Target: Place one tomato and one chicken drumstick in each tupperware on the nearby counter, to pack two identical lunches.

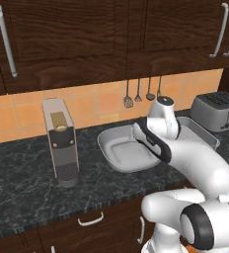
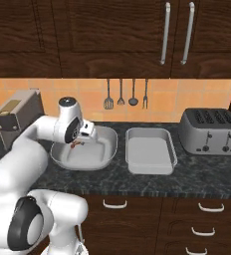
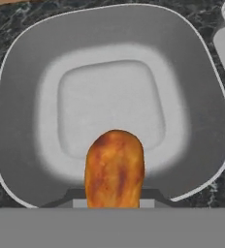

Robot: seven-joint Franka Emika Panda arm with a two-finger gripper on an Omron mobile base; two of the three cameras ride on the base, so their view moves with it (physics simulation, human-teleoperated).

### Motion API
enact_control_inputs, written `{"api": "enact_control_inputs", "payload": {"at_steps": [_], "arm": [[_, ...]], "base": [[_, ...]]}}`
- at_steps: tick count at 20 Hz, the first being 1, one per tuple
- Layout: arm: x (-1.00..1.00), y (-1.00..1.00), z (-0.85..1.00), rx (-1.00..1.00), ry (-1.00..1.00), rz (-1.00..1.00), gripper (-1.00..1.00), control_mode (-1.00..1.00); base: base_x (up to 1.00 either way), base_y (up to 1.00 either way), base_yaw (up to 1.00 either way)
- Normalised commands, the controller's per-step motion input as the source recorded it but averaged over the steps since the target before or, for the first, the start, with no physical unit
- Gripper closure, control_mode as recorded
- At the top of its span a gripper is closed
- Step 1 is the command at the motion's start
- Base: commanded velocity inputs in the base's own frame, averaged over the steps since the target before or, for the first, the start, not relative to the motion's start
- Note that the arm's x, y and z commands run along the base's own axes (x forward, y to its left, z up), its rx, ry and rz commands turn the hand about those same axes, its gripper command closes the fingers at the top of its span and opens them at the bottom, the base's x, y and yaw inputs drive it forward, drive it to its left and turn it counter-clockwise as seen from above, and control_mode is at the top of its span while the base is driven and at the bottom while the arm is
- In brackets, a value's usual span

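Note:
My gripper (image 3: 114,199) is shut on a golden-brown chicken drumstick (image 3: 114,167), which hangs over the near side of the wide oval tupperware (image 3: 32,97). From the right base view the gripper (image 2: 79,141) hovers just above that empty basin's (image 2: 103,155) left part, with a bit of the drumstick (image 2: 76,144) showing. The smaller rectangular tupperware (image 2: 150,149) lies empty just right of it on the speckled counter (image 2: 137,182). My arm hides part of both containers (image 1: 121,153) in the left base view. The tomato is out of view.
A silver toaster (image 2: 209,130) stands at the counter's right end. A tall coffee machine (image 1: 61,143) stands left of the basin. Utensils (image 2: 121,94) hang on the orange tiled wall behind. Dark cabinets hang overhead, and drawers (image 2: 115,204) sit below the counter.

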Motion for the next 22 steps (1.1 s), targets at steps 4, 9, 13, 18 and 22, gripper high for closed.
{"api": "enact_control_inputs", "payload": {"at_steps": [4,9,13,18,22], "arm": [[0.44,0.15,-0.52,0.01,0.02,0.00,1.00,-1.00],[0.54,-0.03,-0.46,0.00,0.00,0.00,1.00,-1.00],[0.57,-0.05,-0.44,0.00,0.00,0.00,1.00,-1.00],[0.69,-0.06,-0.44,0.00,0.00,0.00,-1.00,-1.00],[0.41,-0.02,-0.13,0.00,0.00,0.00,-1.00,-1.00]], "base": [[0.00,0.00,0.00],[0.00,0.00,0.00],[0.00,0.00,0.00],[0.00,0.00,0.00],[0.00,0.00,0.00]]}}
